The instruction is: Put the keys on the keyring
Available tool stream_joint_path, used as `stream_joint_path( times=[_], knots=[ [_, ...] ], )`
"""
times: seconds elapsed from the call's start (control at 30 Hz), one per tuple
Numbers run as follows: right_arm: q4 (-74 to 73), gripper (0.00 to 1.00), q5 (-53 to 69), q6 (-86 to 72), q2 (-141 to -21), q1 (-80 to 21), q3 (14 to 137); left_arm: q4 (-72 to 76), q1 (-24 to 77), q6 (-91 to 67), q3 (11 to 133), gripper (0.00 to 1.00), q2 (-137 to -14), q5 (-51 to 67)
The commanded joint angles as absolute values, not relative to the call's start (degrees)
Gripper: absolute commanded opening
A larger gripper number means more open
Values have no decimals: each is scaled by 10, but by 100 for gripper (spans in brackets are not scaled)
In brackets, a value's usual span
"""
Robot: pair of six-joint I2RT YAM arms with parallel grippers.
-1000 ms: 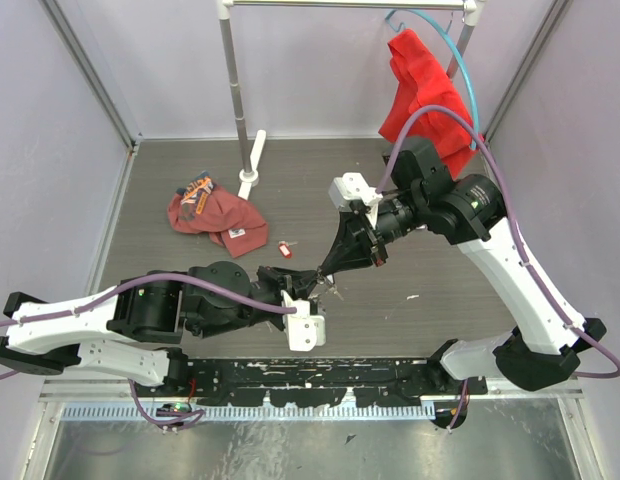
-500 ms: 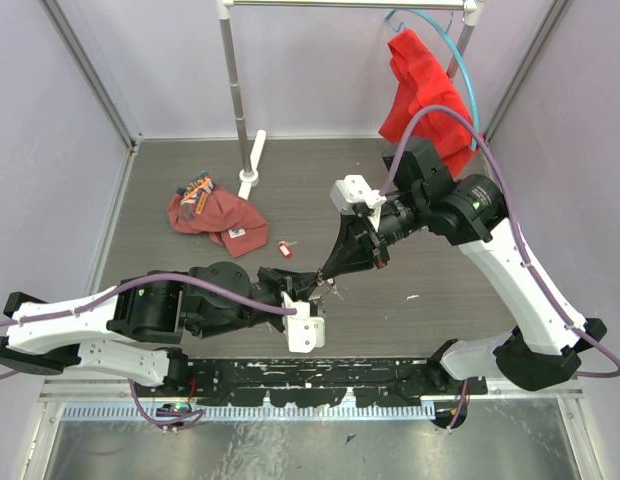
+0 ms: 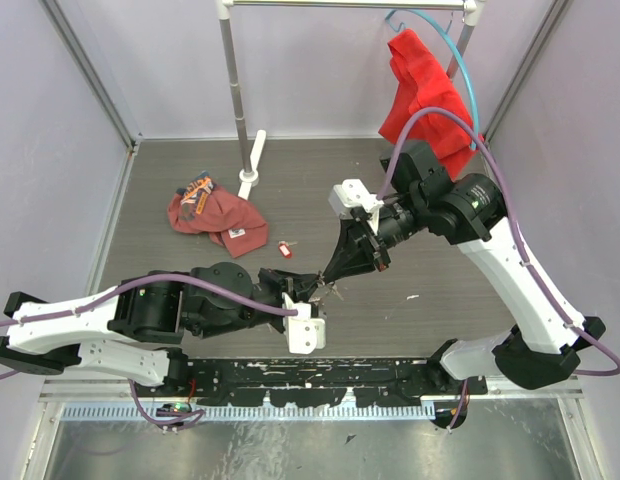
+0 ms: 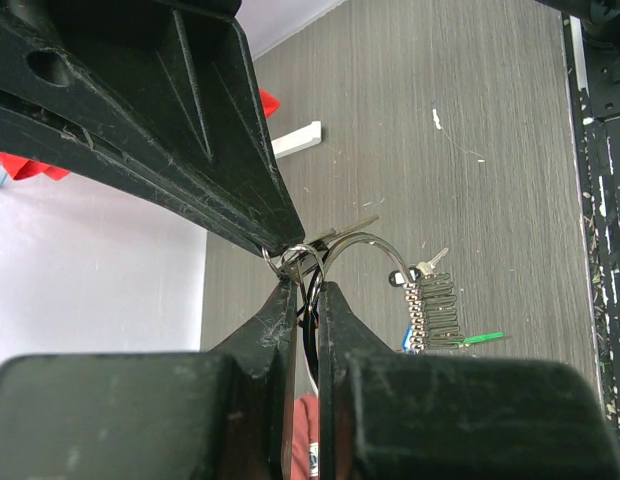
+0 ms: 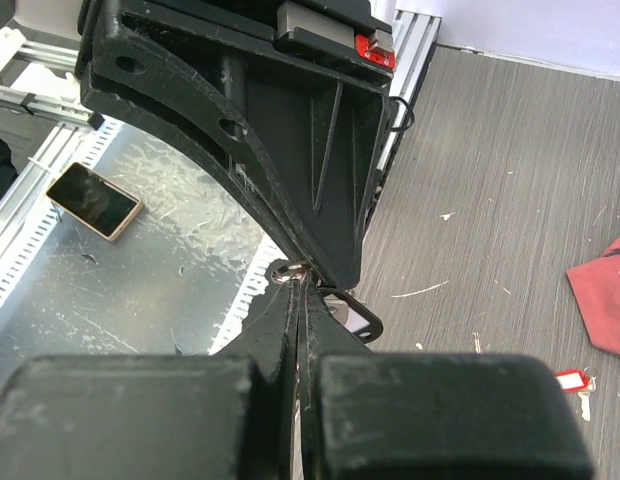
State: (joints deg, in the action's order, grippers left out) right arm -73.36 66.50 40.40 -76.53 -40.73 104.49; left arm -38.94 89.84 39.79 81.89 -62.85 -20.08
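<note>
Left pincer (image 4: 306,288) pinches the keyring (image 4: 370,238), which arcs beside its tips.

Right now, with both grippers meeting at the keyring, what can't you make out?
Left wrist: the left gripper's own fingers hide where the keyring is pinched.
Right wrist: the left gripper blocks the keyring; whether the small loop at the right gripper's tips is threaded is unclear.
Top view: the meeting point is too small, shadowed by both grippers.
</note>
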Motion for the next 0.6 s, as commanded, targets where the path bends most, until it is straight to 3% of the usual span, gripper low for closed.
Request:
stream_joint_path(
  times=[0.0,0.27,0.5,0.57],
  knots=[
    [-738,1,669,387,-745,-415,1061,-377,896,398,844,0,-625,-225],
    [-678,1,604,311,-709,-416,1041,-379,896,397,837,0,-623,-234],
    [-492,1,194,44,-629,-415,881,-377,896,393,809,0,-618,-284],
    [-478,1,133,-21,-627,-412,822,-376,896,391,796,0,-620,-304]
  ],
)
